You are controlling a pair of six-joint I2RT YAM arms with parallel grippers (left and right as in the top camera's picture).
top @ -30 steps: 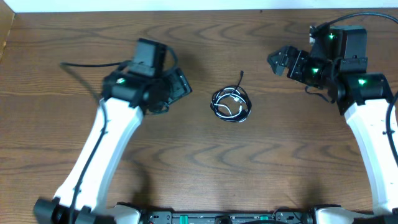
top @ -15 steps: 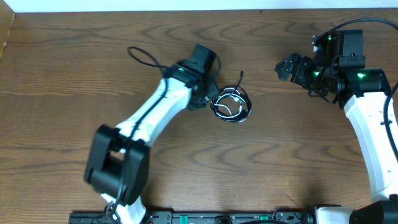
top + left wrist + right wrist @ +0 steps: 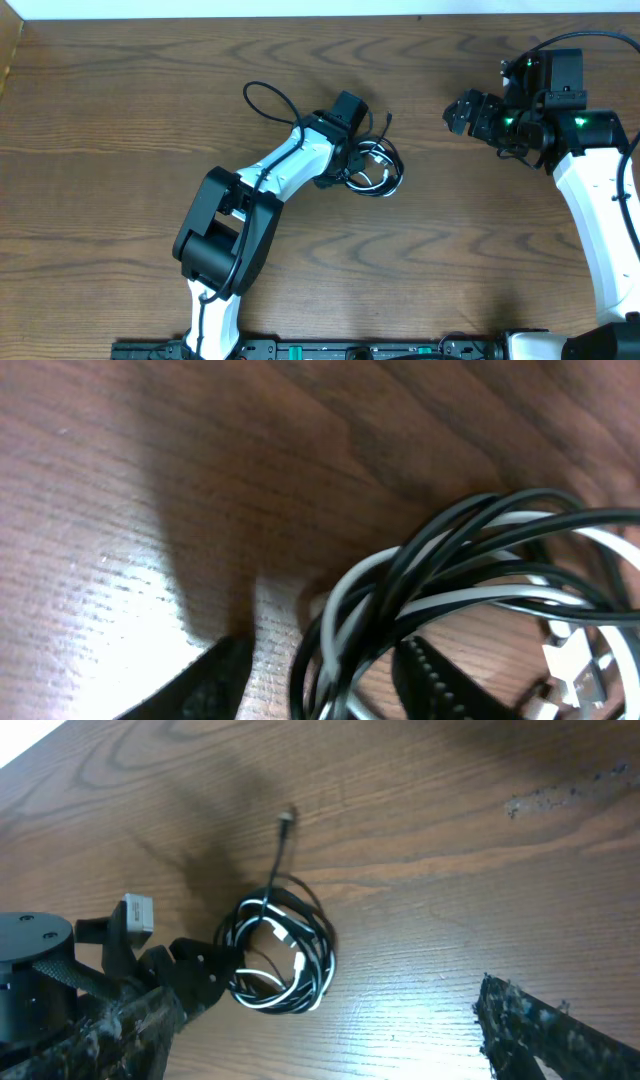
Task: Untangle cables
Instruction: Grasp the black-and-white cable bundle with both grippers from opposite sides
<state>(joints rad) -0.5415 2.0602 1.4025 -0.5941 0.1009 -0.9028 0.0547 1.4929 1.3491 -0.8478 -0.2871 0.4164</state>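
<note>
cables [image 3: 374,170] are lying coiled together, black and white strands interwoven, in the middle of the overhead frame on the wooden table [image 3: 120,200] (one black tail is sticking out toward the top). left gripper [image 3: 349,166] is straddling the coil's left edge, fingers [image 3: 205,680] spread, strands running between them. right gripper [image 3: 462,108] is hovering, spread wide, in the upper right, well apart from the coil.

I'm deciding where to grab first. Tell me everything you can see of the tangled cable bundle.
The cable bundle is a small, loose coil of thin black and white cords, glossy like plastic. They are wound together in overlapping loops and lie flat on the wooden table near its middle. One black tail with a small plug runs out toward the far edge. A white connector lies inside the coil. The fingers of the left gripper straddle its left edge.
</note>
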